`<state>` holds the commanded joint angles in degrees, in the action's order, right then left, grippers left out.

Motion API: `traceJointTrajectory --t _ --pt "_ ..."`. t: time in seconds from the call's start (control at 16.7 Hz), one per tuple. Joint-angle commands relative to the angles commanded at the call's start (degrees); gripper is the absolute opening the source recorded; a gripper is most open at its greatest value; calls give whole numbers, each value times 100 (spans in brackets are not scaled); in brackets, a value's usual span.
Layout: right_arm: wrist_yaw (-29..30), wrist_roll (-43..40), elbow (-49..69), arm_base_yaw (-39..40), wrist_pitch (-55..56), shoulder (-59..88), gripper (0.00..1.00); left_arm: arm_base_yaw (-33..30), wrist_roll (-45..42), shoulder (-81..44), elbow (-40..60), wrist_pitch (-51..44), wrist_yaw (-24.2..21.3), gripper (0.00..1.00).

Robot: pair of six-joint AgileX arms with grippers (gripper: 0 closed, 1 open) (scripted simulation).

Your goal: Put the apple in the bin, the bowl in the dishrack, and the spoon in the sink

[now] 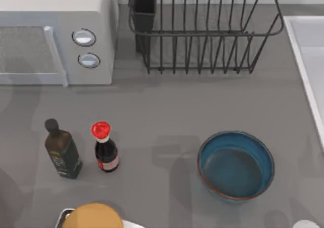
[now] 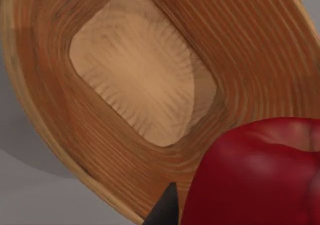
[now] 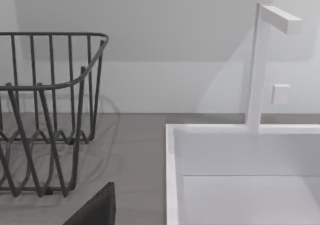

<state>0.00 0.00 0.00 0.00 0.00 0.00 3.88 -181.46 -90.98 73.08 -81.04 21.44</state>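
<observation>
Top view: the bowl (image 1: pixel 236 165) is sitting upright on the grey table (image 1: pixel 167 111), lower right of the frame, nothing in it. The dishrack (image 1: pixel 202 30) is standing along the upper middle, its dark utensil cup (image 1: pixel 145 7) at its upper-left corner. The sink (image 1: pixel 309 61) is running down the right edge, well apart from the bowl. A white-grey microwave (image 1: pixel 55 33) with two round knobs is taking up the upper left, just beside the rack. In the lower left, a dark green bottle (image 1: pixel 62 149) and a red-capped sauce bottle (image 1: pixel 105 148) are standing upright, near each other but not touching. At the bottom edge, left of centre, a tan rounded shape (image 1: pixel 92 217) is poking into the frame; cannot tell what it is from this view.

Left wrist view: the apple (image 2: pixel 257 172) is sitting close to the lens in the lower right of that picture, over or inside a wooden bin (image 2: pixel 100 150) with a pale squarish floor; cannot tell if it is touching the wood. A dark fingertip (image 2: pixel 165 210) of the left gripper is showing just beside the apple. Cannot tell whether the left gripper is clamped on the apple or apart.

Right wrist view: the sink's raised rim (image 3: pixel 172 175) and its white faucet (image 3: pixel 260 65) are in sight, the dishrack beside them. A dark piece of the right gripper (image 3: pixel 97 210) is showing at the bottom edge; cannot tell whether it is apart or together.
</observation>
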Motion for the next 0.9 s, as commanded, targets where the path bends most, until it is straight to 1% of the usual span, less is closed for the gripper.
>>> traceJointTrajectory --t 0.3,0.48,0.78,0.9 --pt "0 0 0 0 0 0 100 258 -267 -40 -892 886 82 0" --pt "0 0 0 0 0 0 100 380 -401 -3 -1241 1313 89 0" --pt "0 0 0 0 0 0 100 404 -416 10 -1292 1374 87 0" --pt "0 0 0 0 0 0 100 404 -416 10 -1292 1374 87 15"
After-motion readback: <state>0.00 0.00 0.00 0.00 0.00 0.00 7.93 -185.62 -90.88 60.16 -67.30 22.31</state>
